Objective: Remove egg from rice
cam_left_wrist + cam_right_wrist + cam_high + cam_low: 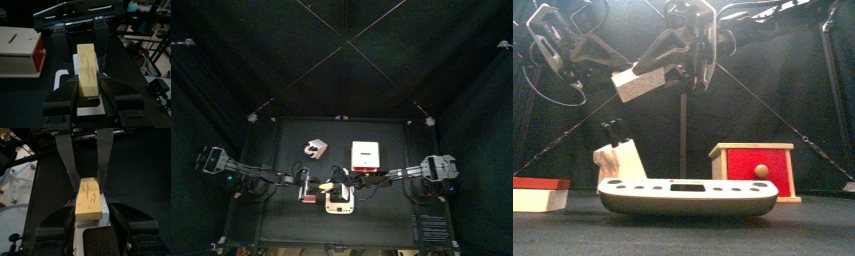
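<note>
Nearest the front edge of the tabletop (814, 228) sat a low grey and white tray-like base (687, 196) with a row of dark slots along its top. Just behind it stood a white block (620, 160) on one side and a wooden box with a red front (759, 168) on the other, with a small red and white object (540, 193) off at the edge. Above these, both arms met over the middle. The egg (87, 68), a yellow slab with thin orange streaks, was held off the base between them: the left gripper (87, 87) was closed on one end and the right gripper (90, 210) was closed on the white rice block under the egg, the left jaws pressed against the slab's long sides. In the top view the egg (334, 187) hung just over the base (339, 205). The risk, as I judged it, lay in parting the egg from the rice: if the arms pulled unevenly, the slab could twist or slip free and drop onto the base, or knock the white block standing close behind.
</note>
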You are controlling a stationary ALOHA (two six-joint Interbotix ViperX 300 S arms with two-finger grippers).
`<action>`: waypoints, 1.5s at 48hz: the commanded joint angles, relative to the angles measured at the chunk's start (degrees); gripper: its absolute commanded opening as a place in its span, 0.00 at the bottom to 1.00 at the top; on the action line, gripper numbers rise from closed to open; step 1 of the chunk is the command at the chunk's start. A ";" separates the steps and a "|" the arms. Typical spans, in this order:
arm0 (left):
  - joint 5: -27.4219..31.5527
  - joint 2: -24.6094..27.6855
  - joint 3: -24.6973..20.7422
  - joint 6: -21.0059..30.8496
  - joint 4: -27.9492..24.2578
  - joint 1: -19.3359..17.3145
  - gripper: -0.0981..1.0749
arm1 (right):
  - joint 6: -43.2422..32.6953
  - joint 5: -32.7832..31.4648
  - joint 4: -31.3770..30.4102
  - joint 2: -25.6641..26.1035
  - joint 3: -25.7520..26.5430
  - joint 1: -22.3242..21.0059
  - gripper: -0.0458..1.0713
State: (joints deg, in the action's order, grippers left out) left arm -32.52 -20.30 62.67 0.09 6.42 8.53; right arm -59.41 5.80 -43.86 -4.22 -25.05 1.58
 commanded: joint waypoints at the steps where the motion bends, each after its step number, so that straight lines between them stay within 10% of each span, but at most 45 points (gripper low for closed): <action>1: -0.97 -0.09 -1.67 -0.18 -0.09 -0.09 0.36 | -0.09 0.26 0.18 1.14 0.70 -0.26 0.33; 72: -0.97 -1.14 -0.44 -0.18 -0.09 -0.44 0.36 | -0.09 1.05 2.90 10.55 -9.40 1.32 0.33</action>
State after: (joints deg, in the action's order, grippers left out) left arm -32.87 -21.01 62.93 0.09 6.50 8.17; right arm -59.68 6.06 -41.40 3.69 -34.63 2.81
